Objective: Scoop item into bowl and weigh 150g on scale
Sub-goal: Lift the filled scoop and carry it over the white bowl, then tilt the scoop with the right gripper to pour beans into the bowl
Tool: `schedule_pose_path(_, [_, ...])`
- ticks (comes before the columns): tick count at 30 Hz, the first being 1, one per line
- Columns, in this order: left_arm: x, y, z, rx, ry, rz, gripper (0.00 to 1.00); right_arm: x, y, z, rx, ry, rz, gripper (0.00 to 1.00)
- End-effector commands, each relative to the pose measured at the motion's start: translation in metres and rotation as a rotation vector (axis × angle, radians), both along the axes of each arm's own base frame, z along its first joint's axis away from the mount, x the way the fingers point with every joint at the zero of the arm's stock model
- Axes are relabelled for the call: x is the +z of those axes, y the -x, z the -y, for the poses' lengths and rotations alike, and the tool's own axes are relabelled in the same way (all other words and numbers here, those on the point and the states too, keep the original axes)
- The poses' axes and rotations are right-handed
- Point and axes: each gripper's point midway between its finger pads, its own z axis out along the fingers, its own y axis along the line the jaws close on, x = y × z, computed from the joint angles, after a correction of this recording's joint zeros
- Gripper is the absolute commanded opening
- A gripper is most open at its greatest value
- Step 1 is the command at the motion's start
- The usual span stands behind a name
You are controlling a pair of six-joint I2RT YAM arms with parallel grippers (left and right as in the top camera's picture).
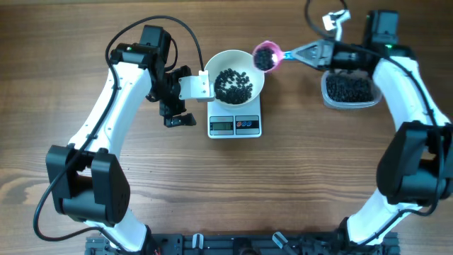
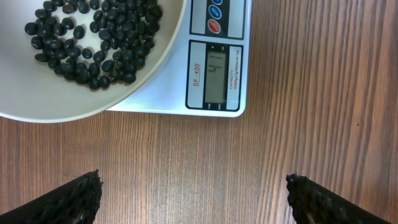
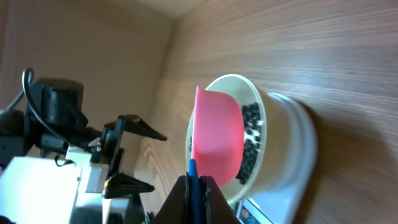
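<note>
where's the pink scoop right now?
In the overhead view the scoop, held in the right gripper, hangs over the bowl's upper-right rim.

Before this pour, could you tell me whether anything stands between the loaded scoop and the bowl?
Nothing visible does: the scoop, in the right gripper, hangs at the bowl's rim with only open air between them.
</note>
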Motion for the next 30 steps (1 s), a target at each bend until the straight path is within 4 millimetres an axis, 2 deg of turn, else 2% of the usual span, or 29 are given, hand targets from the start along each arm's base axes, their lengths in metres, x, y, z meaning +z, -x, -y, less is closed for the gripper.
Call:
schedule_pose_path(1, [-0.001,0.002,0.002,-0.015,0.024,-0.008,1.0,-0.002,0.004,-0.03,0.066,-0.011,0.013,0.04])
schedule_pose_path(7, [-0.001,0.002,0.002,-0.015,0.024,-0.008,1.0,-0.022,-0.002,-0.052,0.059,0.146,0.074,0.04])
schedule_pose_path(13, [-0.001,0.002,0.002,-0.015,0.024,-0.008,1.0,-0.025,0.011,-0.085,0.216,0.223,0.291,0.04])
schedule_pose_path(18, [-0.001,0.002,0.002,-0.015,0.024,-0.008,1.0,-0.041,0.001,-0.08,0.191,0.367,0.341,0.04])
schedule_pose_path(22, [-0.001,0.002,0.002,-0.015,0.024,-0.008,1.0,-0.036,0.008,-0.087,0.283,0.347,0.459,0.04])
schedule_pose_path(28, [-0.001,0.002,0.002,-0.015,0.024,-0.008,1.0,-0.04,0.003,-0.083,0.278,0.399,0.494,0.04])
schedule_pose_path(30, [-0.001,0.002,0.002,-0.015,0.024,-0.008,1.0,-0.036,0.011,-0.09,0.336,0.36,0.543,0.04])
